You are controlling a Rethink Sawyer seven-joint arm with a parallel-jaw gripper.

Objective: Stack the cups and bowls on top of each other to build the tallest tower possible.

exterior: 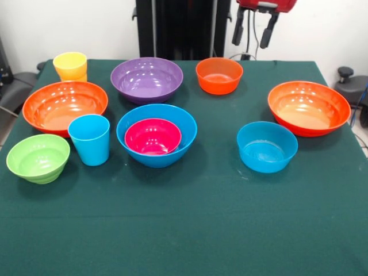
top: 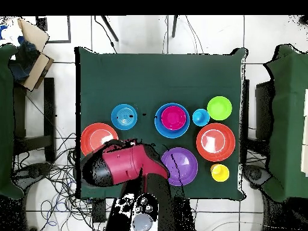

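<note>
Front view shows the tower barely begun: a small glossy magenta plastic bowl (exterior: 152,136) sits nested inside a large glossy blue plastic bowl (exterior: 157,134) near the middle of the dark green tablecloth (exterior: 190,230), and nothing else is stacked. Around that pair stand the loose pieces: a sky-blue tapered plastic cup (exterior: 90,138) just beside it, a ribbed lime-green bowl (exterior: 38,157) further out, a large orange bowl (exterior: 64,106) behind the cup, a yellow cup (exterior: 71,66) at the far corner, a large purple bowl (exterior: 146,79), a small orange bowl (exterior: 219,75), a second large orange bowl (exterior: 309,107) and a medium blue bowl (exterior: 267,146), well apart from the pair. The robot's gripper (exterior: 253,29) hangs high at the far edge, above the small orange bowl, its two dark fingers (exterior: 268,30) spread apart and empty. By my judgement the step in hand is choosing the next piece. The small orange bowl looks the sensible pick, since bowls should go low and the cups last; the move calls for descending over a rim, pinching the thin wall, and setting it centred over the magenta bowl.
</note>
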